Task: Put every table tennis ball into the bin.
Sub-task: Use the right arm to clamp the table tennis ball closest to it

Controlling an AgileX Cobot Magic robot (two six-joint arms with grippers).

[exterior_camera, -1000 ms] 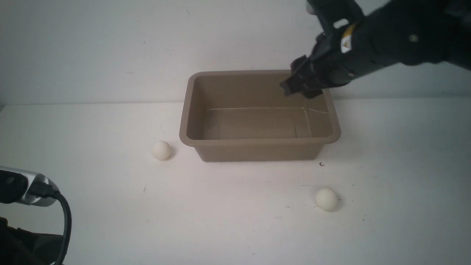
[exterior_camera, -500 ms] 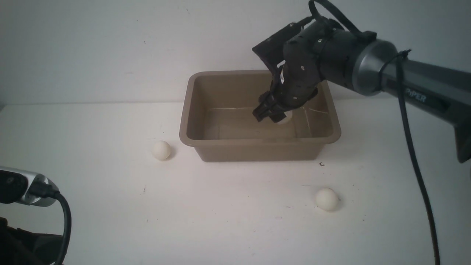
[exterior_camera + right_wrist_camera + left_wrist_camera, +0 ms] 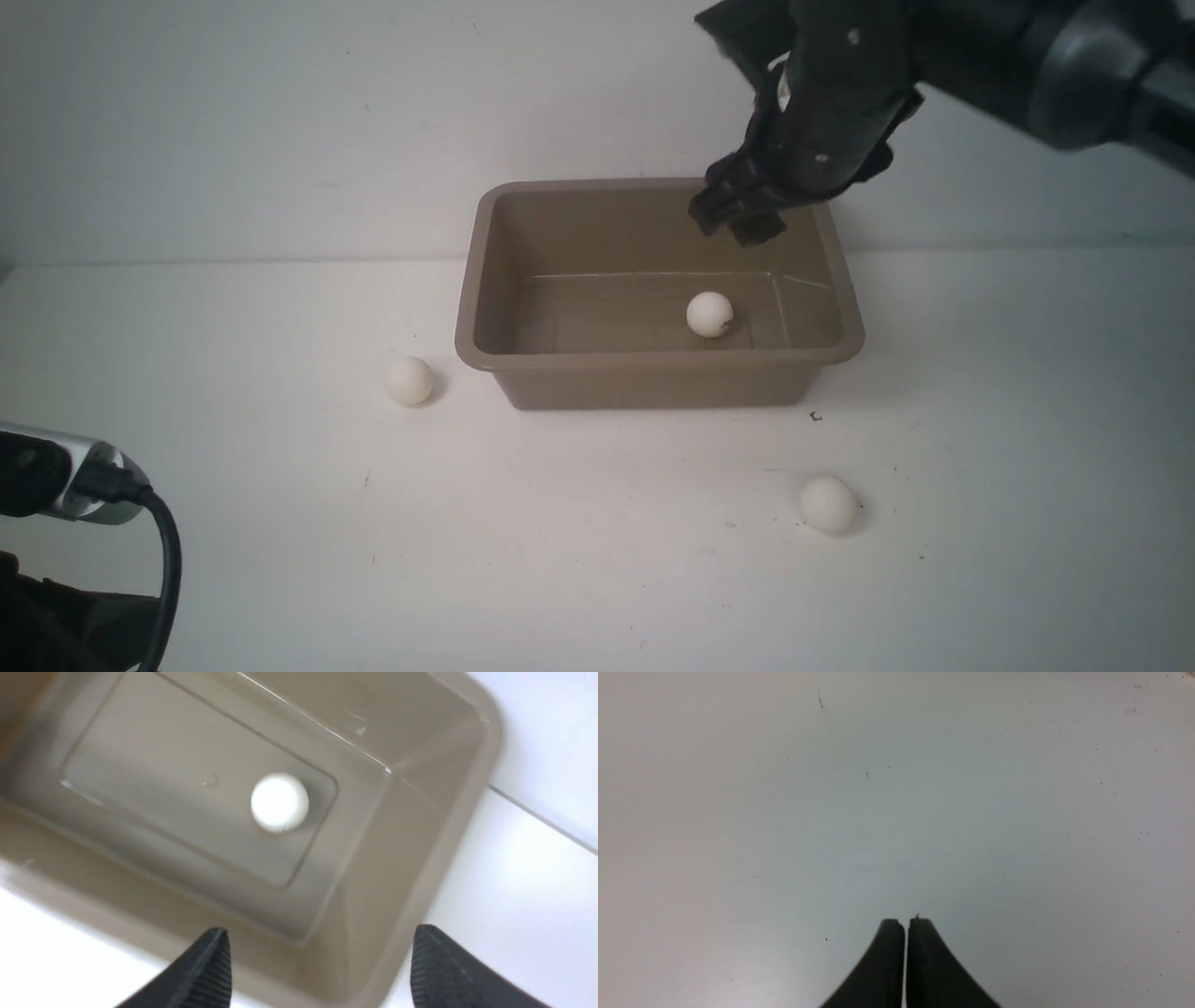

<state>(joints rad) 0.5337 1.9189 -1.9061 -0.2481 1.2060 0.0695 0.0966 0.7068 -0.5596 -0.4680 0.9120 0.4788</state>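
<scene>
The taupe bin (image 3: 485, 280) (image 3: 448, 826) stands at the back middle of the white table. One table tennis ball (image 3: 709, 315) (image 3: 279, 802) with a tiny dark mark lies loose on the bin's floor, right of centre. My right gripper (image 3: 736, 213) (image 3: 322, 956) hangs open and empty above the bin's far right part, clear of that ball. A second ball (image 3: 410, 381) rests on the table left of the bin. A third ball (image 3: 829, 505) lies in front of the bin to the right. My left gripper (image 3: 906, 921) is shut on nothing over bare table.
The left arm's silver wrist and black cable (image 3: 93, 485) sit at the near left corner of the front view. A pale wall rises just behind the bin. A small dark speck (image 3: 816, 416) marks the table by the bin's near right corner.
My right gripper opened, let the ball fall onto the bin floor, and rose from inside the bin to above its far right rim. The other two balls and the left arm stayed put.
</scene>
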